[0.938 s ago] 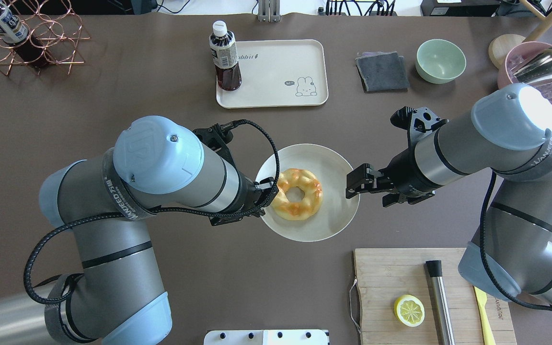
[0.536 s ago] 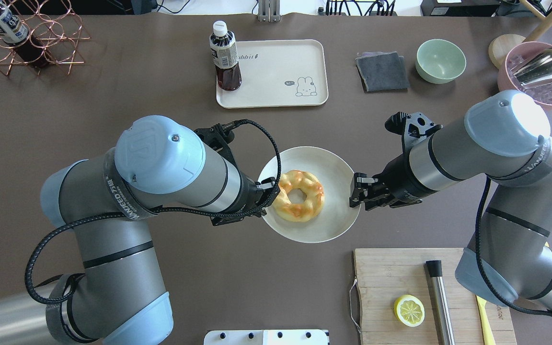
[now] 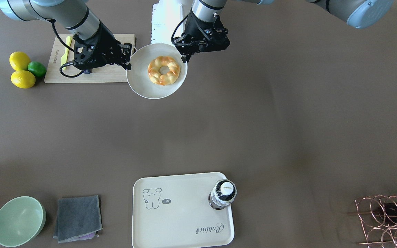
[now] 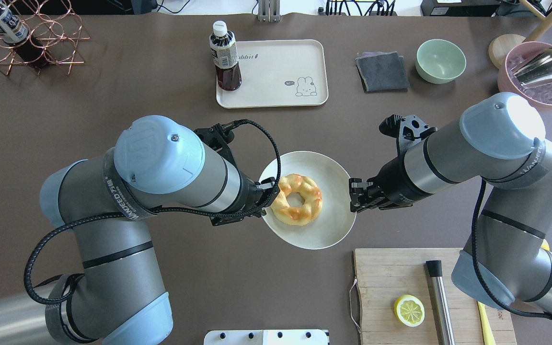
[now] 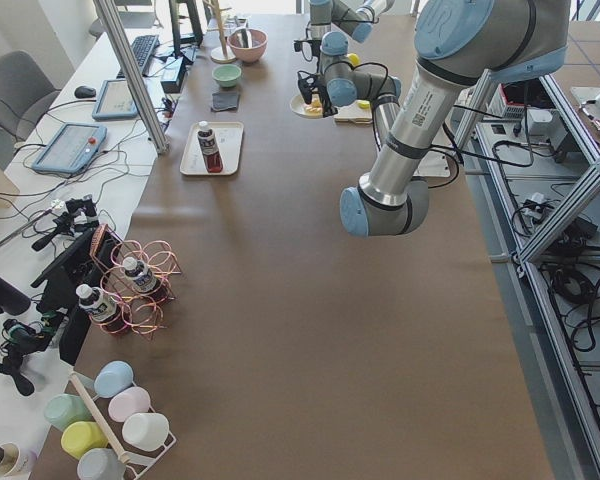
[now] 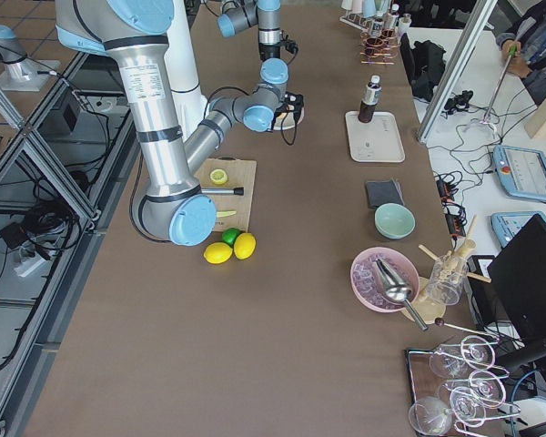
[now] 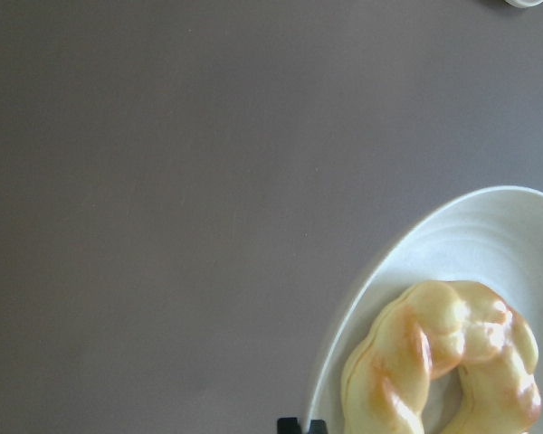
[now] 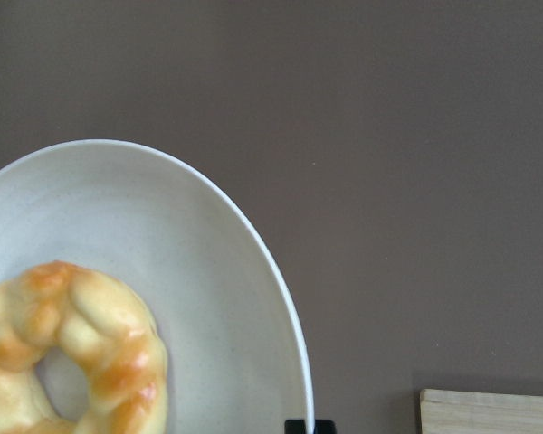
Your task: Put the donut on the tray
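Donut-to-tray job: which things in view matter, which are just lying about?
Job: donut, plate under it, tray, left gripper, right gripper.
Lying about: bottle on the tray, grey cloth, green bowl, cutting board, lemon half.

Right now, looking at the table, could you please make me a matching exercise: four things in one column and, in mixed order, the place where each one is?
Things
1. golden twisted ring donut
2. dark drink bottle with white cap
3. yellow lemon half
4. folded grey cloth

Places
A. on the wooden cutting board
B. beside the pale green bowl
C. on the round off-white plate
D. standing on the cream rectangular rabbit tray

Pairs: 1-C, 2-D, 3-A, 4-B.
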Tool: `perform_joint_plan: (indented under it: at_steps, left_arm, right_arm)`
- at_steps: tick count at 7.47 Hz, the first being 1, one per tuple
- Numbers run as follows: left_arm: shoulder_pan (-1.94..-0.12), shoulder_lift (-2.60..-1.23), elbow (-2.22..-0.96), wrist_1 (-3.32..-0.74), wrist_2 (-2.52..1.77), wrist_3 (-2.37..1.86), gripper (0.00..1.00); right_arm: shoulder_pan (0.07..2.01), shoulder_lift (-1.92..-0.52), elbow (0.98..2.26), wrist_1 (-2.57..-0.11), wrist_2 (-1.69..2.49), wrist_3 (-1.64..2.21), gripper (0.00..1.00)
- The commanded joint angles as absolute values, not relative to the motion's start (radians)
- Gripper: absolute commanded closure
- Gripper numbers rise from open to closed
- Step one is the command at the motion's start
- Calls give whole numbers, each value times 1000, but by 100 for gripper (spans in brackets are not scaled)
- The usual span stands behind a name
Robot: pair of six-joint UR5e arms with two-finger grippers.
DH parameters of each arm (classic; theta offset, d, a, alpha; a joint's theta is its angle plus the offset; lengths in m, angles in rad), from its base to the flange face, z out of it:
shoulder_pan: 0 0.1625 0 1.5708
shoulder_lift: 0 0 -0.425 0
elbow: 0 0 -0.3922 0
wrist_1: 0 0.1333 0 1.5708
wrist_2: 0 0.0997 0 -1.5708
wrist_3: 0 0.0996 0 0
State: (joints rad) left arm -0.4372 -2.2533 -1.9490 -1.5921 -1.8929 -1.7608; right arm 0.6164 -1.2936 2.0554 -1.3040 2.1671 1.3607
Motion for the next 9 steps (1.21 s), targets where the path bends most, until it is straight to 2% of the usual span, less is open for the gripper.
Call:
perform_joint_plan:
  at_steps: [1, 2, 6, 9]
  left_arm:
    - [-437, -2256, -1954, -1594, -1894, -1761, 97]
    - [-437, -2252, -1951, -1594, -1891, -1759, 3]
    - [-459, -2238, -1957, -1594, -1887, -1759, 2]
    - [-474, -2178, -2014, -1594, -1887, -1759, 2]
  right_arm:
    - [615, -1289, 2060, -1302, 2169, 1362, 100]
    - [617, -1292, 2059, -1304, 2168, 1362, 100]
    - [686, -1304, 2065, -1304, 2212, 1359, 100]
    - [759, -1270, 1942, -1307, 2203, 1421, 100]
